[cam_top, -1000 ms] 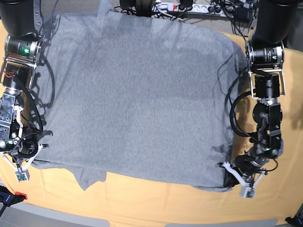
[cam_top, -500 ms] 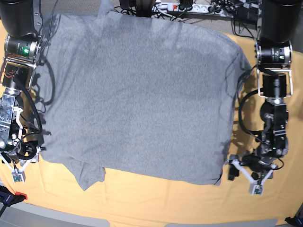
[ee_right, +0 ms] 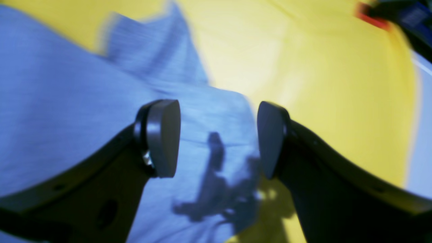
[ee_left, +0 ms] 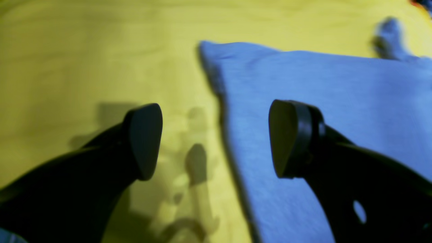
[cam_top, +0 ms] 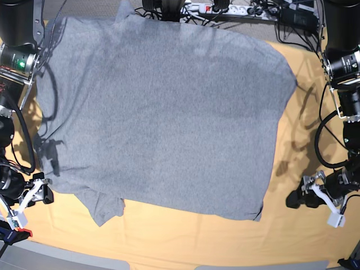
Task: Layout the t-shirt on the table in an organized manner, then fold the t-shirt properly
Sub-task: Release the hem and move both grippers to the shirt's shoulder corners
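Both grippers stand with their jaws spread and nothing between them. Left gripper (cam_top: 315, 193) hangs over bare cloth just off the shirt's near corner on the base view's right; in its own wrist view (ee_left: 216, 141) one black finger is over the yellow cover and the other over grey fabric, with the shirt's side edge running between them. Right gripper (cam_top: 34, 194) sits at the opposite near corner, beside the sleeve; its wrist view (ee_right: 218, 143) shows its shadow cast on grey fabric between the two fingers, and the shirt's edge just past the outer one.

Heather-grey short-sleeved cotton t-shirt (cam_top: 163, 107) lies spread flat and plain side up across most of the desk, its far edge reaching the desk's back edge. One short sleeve pokes out from the near edge toward the right gripper, slightly rumpled. No lettering shows.

Around the shirt, the desk's pale orange-yellow cloth cover (cam_top: 185, 239) is visible along the near edge and beside the left gripper. A white power strip with cables (cam_top: 225, 8) lies behind the shirt's far edge.
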### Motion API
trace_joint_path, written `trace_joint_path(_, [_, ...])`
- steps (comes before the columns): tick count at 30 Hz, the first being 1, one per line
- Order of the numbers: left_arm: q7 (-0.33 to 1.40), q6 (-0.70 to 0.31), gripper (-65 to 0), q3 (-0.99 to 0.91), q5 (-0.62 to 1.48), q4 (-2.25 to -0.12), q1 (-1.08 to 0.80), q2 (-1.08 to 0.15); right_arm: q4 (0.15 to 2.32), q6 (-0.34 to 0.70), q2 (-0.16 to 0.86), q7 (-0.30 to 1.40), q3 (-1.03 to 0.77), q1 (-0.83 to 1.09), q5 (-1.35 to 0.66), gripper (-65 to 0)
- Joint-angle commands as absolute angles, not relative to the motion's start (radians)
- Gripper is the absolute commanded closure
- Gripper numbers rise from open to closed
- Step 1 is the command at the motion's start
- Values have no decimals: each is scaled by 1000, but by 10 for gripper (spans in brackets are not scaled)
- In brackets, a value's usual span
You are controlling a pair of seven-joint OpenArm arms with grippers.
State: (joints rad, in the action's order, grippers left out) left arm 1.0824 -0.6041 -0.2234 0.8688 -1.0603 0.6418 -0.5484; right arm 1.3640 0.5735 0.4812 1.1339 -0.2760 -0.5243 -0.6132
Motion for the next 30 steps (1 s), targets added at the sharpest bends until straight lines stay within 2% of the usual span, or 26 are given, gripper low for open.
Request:
trace_joint_path(1, [1084, -621, -494, -229, 917, -1076, 658, -572, 1384, 590, 502, 1147, -302, -556, -669, -377])
trace_joint_path(9, [1177, -698, -494, -231, 1154, -1080, 535, -633, 1434, 675, 501, 1257, -419, -370, -908, -377])
trace_joint_path(16, [1383, -698, -494, -231, 1380, -1080, 524, -667, 1747, 635, 501, 1263, -520, -104, -935, -377])
trace_joint_path(19, [1396, -698, -494, -231, 1475, -1080, 524, -690, 1867, 631, 496, 1274, -597, 12, -993, -377])
trace_joint_path(24, [1396, -698, -494, -231, 1484, -1080, 509, -732, 1974, 631, 472, 1279, -721, 198, -1023, -377])
trace_joint_path(30, [1396, -698, -494, -242, 1484, -1080, 445, -785, 1984, 667, 406, 1343, -849, 366, -1150, -377])
